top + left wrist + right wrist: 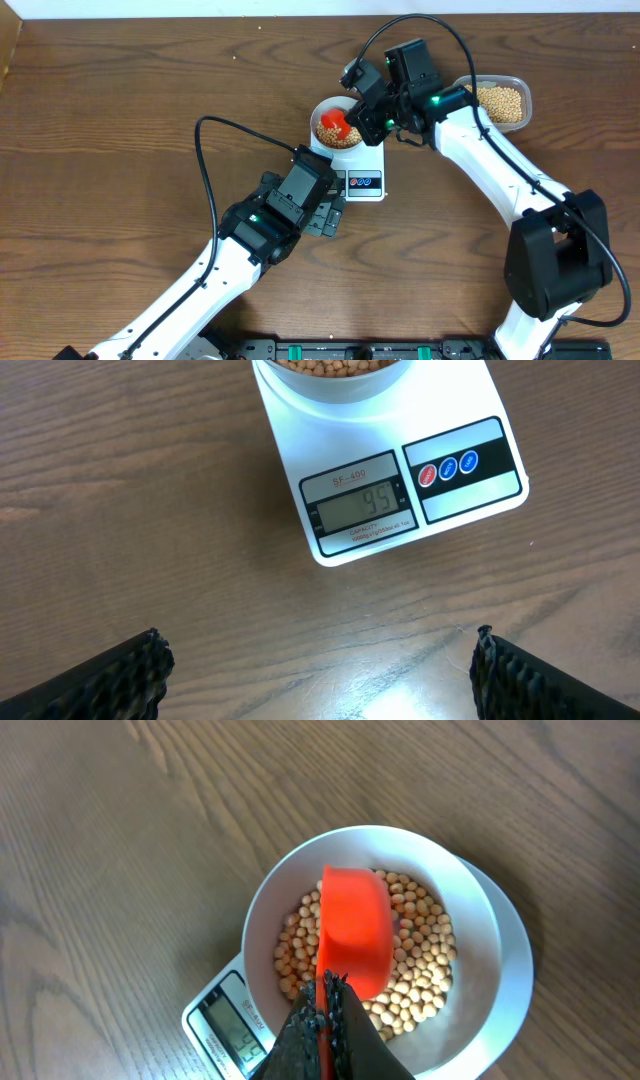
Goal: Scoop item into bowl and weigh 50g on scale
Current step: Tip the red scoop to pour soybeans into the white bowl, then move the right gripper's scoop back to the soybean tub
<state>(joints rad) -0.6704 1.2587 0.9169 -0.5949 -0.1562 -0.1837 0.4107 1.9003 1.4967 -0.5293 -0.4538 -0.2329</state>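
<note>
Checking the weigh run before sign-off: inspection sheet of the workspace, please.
Surface: wood table, no spills seen.
Job's things: bowl on scale, beans inside; orange scoop over the beans; tub of beans by the right arm; display looks like 95, blurred.
Clutter: nothing seen.
Hands: left hand open, empty, near the scale's front; right hand shut on scoop.
Cables: black cable looped at each arm.
Surroundings: black rail at near edge.

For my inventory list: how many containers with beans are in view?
2: the bowl on the scale, and the tub further to the right. I see no hidden ones.
</note>
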